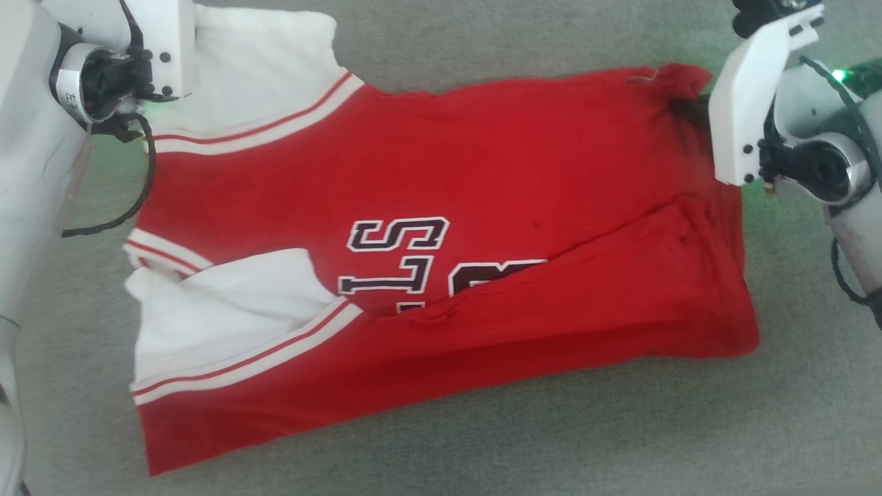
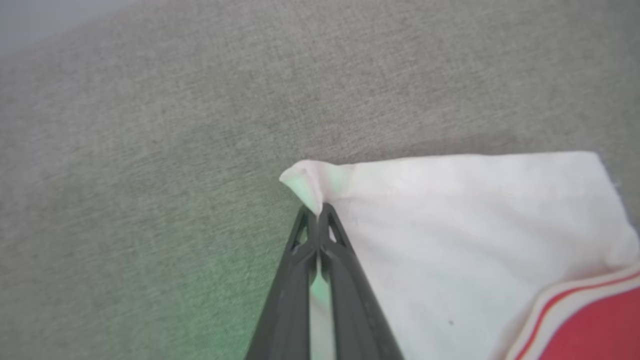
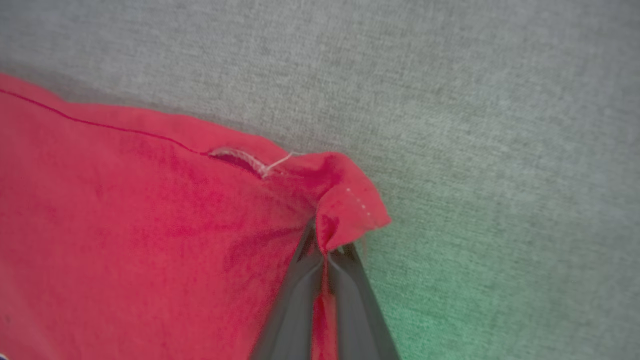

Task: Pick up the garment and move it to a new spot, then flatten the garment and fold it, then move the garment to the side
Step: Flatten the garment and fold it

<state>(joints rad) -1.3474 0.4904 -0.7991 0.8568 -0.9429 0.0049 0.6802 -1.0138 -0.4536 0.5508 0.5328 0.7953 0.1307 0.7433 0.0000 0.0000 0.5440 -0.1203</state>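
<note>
So the shirt (image 1: 482, 151) is lying spread out on a grey cloth surface (image 1: 482, 441), front side up. From the head view it sits sideways: white sleeves on the robot's left, bottom hem on the right. The near long edge is folded up over the front, so that red flap (image 1: 551, 310) covers part of the black lettering (image 1: 396, 251). You can make out an "L", an "S" and a bit of the number beside them, all turned sideways from that camera. The near sleeve (image 1: 220, 310) is tucked in over the front too. It's not totally flat, there are some creases near the hem.

Left claw (image 2: 316, 214): fingers pressed together, pinching the corner of the far white sleeve (image 2: 450, 240). A little tip of cloth pokes out past the fingertips. In the head view only that arm's white wrist (image 1: 124, 55) shows over the sleeve.

Right claw (image 3: 325, 252): also pressed together, pinching the far hem corner of the red cloth (image 3: 150, 225), which curls over the fingertips. There's a small pale loose thread (image 3: 245, 160) at the seam just beside that corner.

Both pinched corners are on the shirt's far edge, well apart. There's a green glow on the surface next to each claw.
</note>
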